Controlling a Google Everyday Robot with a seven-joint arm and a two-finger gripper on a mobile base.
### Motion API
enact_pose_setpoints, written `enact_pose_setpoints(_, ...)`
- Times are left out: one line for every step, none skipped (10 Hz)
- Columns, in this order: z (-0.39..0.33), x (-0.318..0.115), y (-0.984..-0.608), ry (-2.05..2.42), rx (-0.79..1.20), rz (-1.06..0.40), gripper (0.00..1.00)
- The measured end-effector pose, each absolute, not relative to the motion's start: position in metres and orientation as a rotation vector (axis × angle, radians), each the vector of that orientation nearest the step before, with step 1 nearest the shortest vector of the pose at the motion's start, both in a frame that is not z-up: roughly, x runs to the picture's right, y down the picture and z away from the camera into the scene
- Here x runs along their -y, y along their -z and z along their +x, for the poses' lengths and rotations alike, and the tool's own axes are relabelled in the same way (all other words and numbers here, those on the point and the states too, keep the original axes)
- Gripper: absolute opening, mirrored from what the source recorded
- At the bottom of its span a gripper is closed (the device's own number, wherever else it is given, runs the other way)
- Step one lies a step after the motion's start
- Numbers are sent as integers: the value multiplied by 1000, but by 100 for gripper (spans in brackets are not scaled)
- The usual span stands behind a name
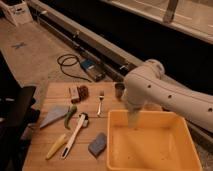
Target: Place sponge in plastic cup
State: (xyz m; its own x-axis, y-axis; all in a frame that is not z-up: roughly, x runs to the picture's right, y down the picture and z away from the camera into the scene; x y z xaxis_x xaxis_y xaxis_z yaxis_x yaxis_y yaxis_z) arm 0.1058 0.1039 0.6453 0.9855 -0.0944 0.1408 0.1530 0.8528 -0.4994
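Our white arm (167, 97) reaches in from the right, bends at its bulky elbow and points straight down. The gripper (134, 121) hangs over the yellow tub (150, 156), near its back-left corner. We cannot make out whether it is parted or clenched. The sponge (97, 144) lies on the wooden surface (57, 92), just left of the tub and beside a white-handled brush (75, 134). A dark cup (119, 90) stands just left of the arm.

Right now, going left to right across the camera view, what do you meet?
Cloth → white brush → sponge → dark cup → gripper, hanging over the yellow tub's left end.
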Motion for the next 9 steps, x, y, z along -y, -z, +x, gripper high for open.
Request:
enact_pose_setpoints(105, -104, -646, 132, 113, -534, 80)
enact_pose_setpoints(105, -104, -646, 132, 113, -534, 80)
enact_pose_setpoints(106, -103, -645, 136, 110, -527, 80)
enact_pose_setpoints(101, -101, -646, 152, 109, -519, 80)
enact_pose_setpoints(91, -99, -648, 171, 113, -512, 80)
enact_pose_setpoints(79, -98, -649, 186, 118, -508, 80)
enact_pose_setpoints(58, -98, -651, 214, 131, -506, 80)
enact_pose_setpoints(36, -100, -653, 248, 149, -507, 80)
enact_pose_setpoints(19, -103, -655, 280, 164, -509, 80)
